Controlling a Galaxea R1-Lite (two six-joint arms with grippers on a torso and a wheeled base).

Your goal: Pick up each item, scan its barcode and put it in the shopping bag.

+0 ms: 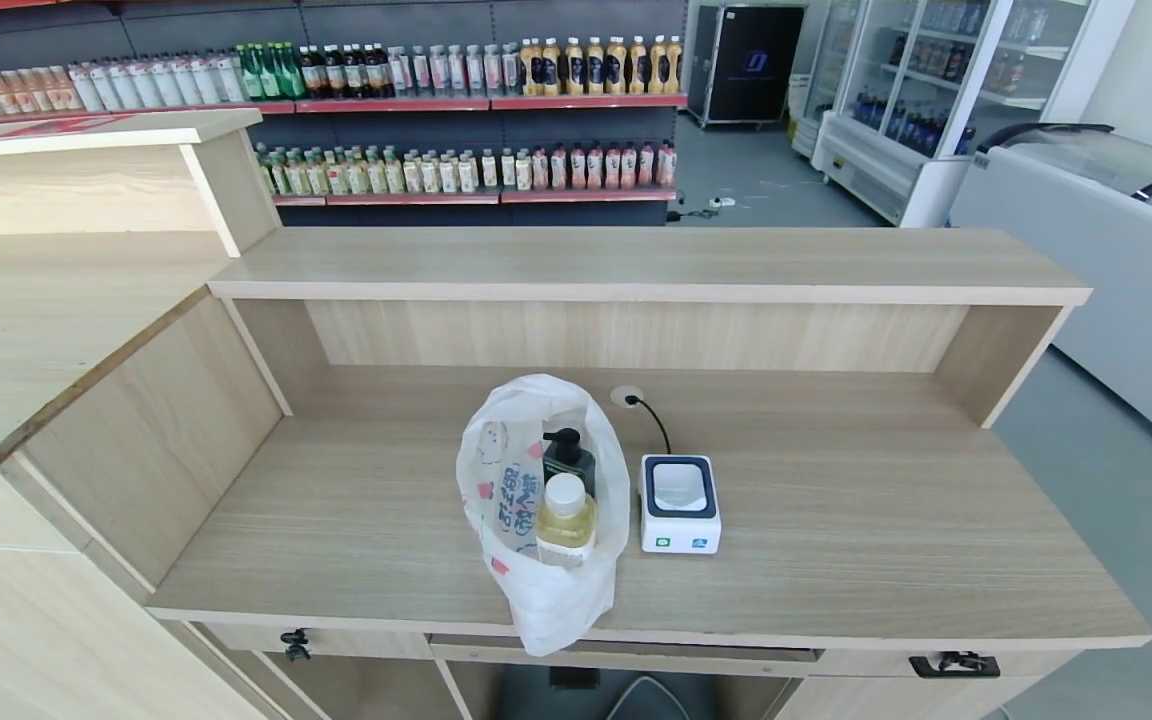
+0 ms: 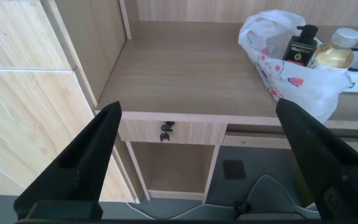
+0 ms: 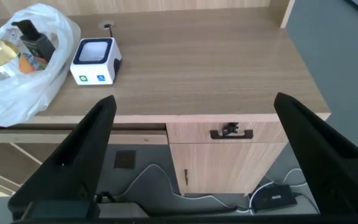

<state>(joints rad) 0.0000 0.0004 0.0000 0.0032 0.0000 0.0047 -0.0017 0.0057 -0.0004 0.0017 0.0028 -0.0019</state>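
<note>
White shopping bag point(image 1: 498, 470) holds two bottles point(image 1: 565, 512) (upright).

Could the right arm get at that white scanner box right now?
Probably yes: the scanner sits on bare counter, shopping bag on its far side, nothing between it and the right gripper.

A small shop: drink-bottle shelves point(image 1: 386, 75) along the top, glass-door fridges point(image 1: 896, 100) upper right, wooden checkout counter point(image 1: 836, 500) with scanner point(image 1: 680, 503) centre.
</note>
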